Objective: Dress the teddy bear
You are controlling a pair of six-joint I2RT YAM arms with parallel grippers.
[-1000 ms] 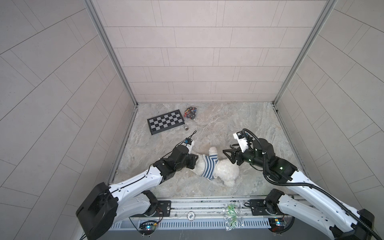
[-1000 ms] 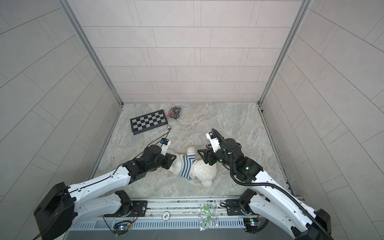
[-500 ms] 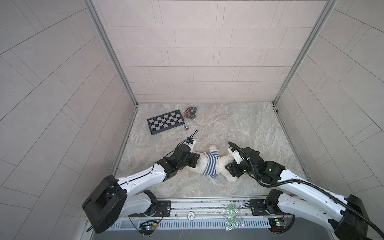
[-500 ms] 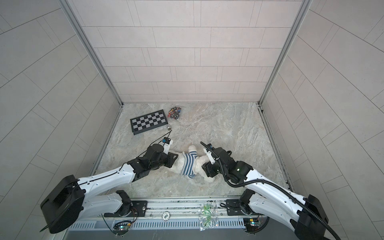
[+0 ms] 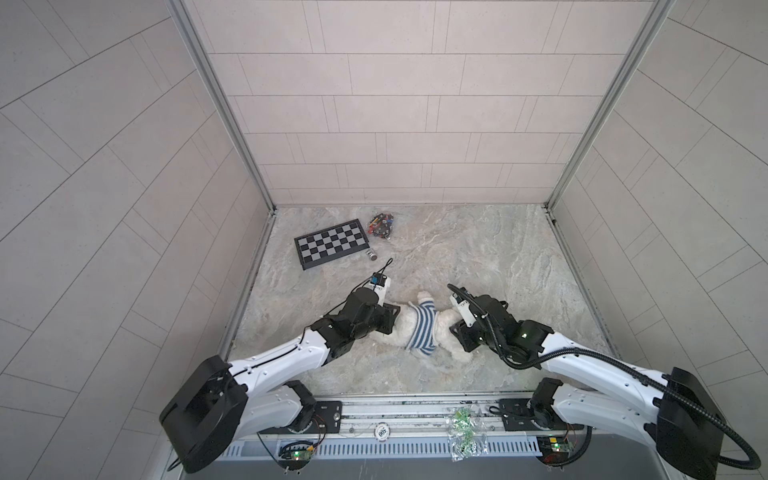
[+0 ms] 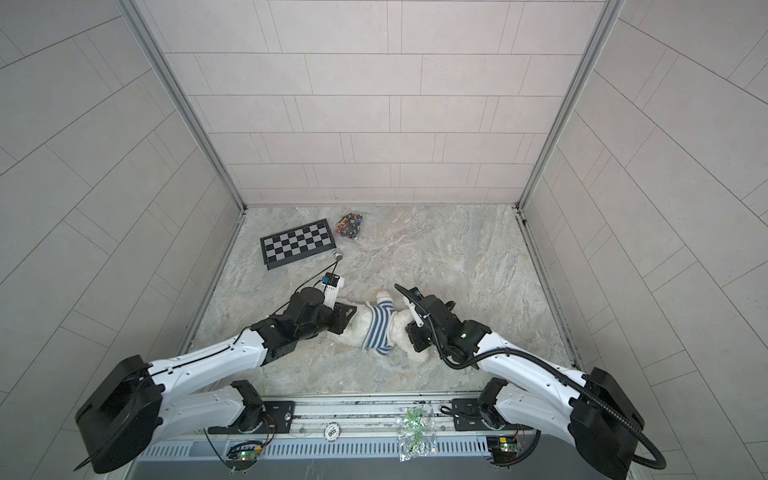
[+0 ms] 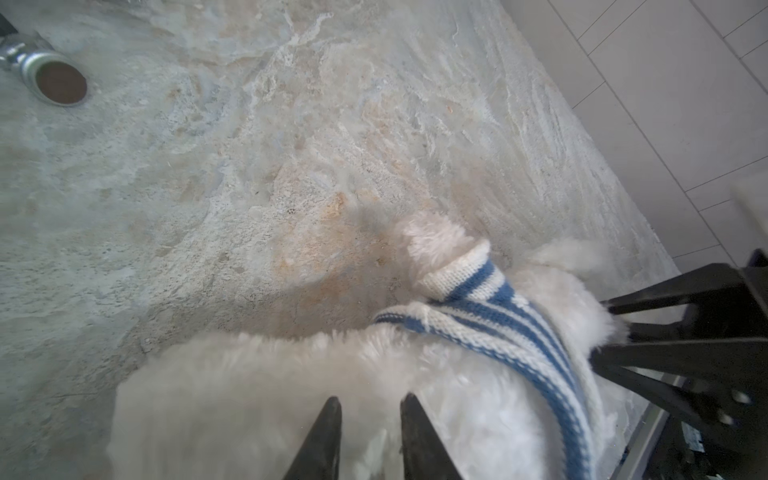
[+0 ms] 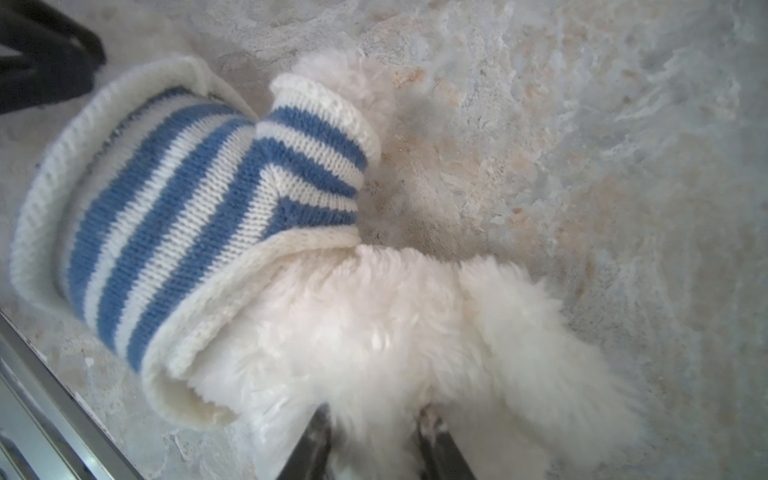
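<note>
The bear [image 8: 374, 332], shirt [image 5: 422, 330] on its trunk, lies stretched between our pincers. The left pincer [image 7: 370, 405] grips its fur. The right pincer [image 8: 374, 415] has just dropped in and clamped the far end, so we can likely start straightening the shirt.

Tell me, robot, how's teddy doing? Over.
Pinching fur: left gripper, right gripper. Lying down, teddy bear wears shirt. Far back, chessboard, not in the way.
</note>
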